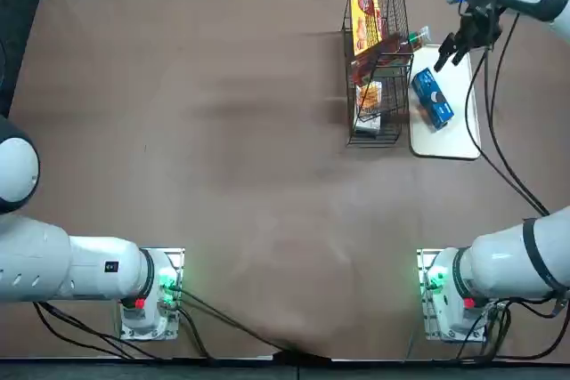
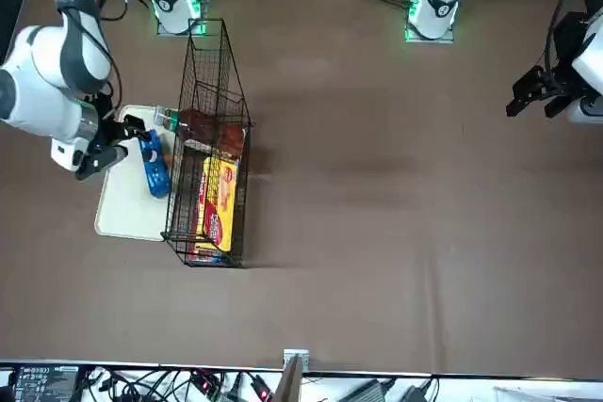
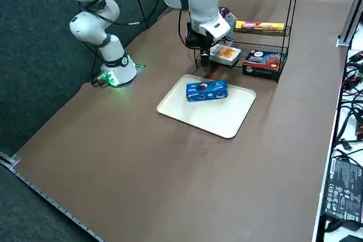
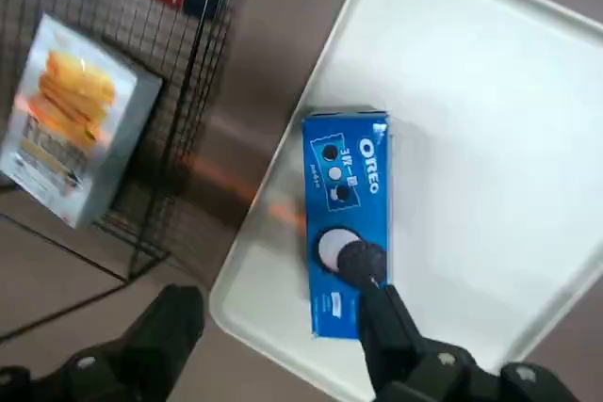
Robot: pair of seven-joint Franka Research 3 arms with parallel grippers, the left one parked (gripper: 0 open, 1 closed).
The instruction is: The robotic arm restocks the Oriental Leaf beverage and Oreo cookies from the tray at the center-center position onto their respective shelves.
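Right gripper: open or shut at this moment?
Open: in the right wrist view, the right gripper's two fingers stand well apart, nothing held between them.

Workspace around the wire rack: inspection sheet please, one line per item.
Surface: brown tabletop, nothing spilled seen.
Job's things: Oreo cookies lying on the tray; Oriental Leaf beverage not identified on the tray.
Rack: black wire rack beside the tray, holding a yellow-and-red pack and other packaged goods.
Clutter: nothing seen loose on the tabletop.
Hand: right hand above the tray's rack side, open, empty.
Cables: black cables trail from the right arm.
Surroundings: electronics and wiring beyond the table edge.
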